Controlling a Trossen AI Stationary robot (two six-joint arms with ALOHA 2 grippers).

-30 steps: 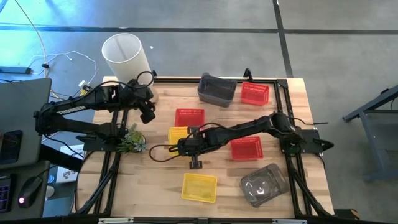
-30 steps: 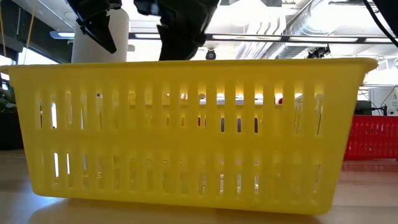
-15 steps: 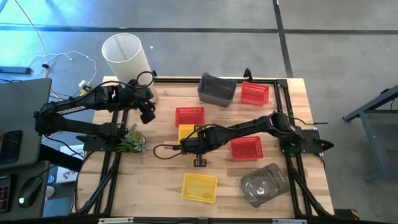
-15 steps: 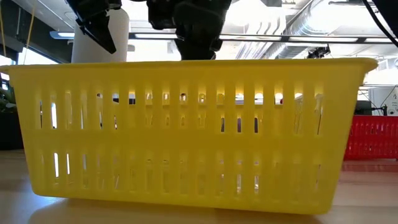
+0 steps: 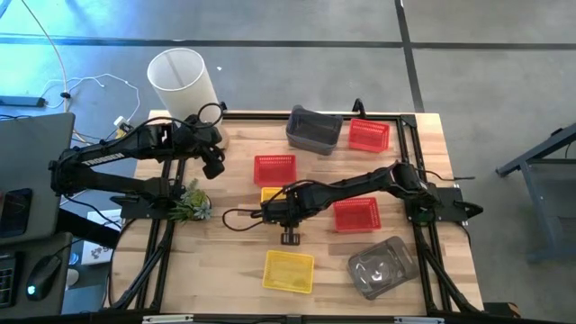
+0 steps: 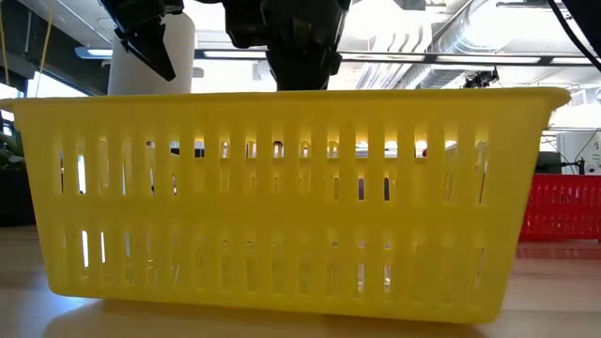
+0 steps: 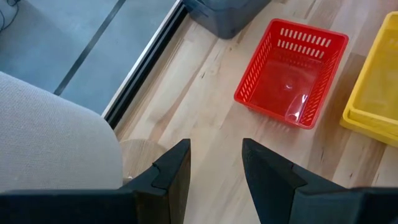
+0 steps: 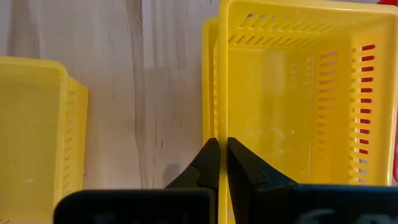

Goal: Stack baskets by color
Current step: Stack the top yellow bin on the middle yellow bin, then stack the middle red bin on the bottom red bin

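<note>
Right gripper [image 8: 219,163] pinched fully closed on near wall of yellow basket [image 8: 292,93], nested in a 2nd yellow one, just beside red basket [image 5: 274,168]; grip likely for seating the stack. Left gripper [image 7: 214,165] parted, empty, hovering left of red basket. 3rd yellow basket [image 5: 289,271] apart on worktop [image 5: 225,270]. Thin slotted plastic, glossy.

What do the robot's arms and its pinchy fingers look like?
Both arms are dark, nearly black, made of slim jointed pieces. The left arm has pale lettering along it and a looped black cable near its wrist. The left gripper has two flat, angular black fingers. The right gripper has the same black fingers, narrowing to points. A thin black cable loops beside the right arm.
</note>
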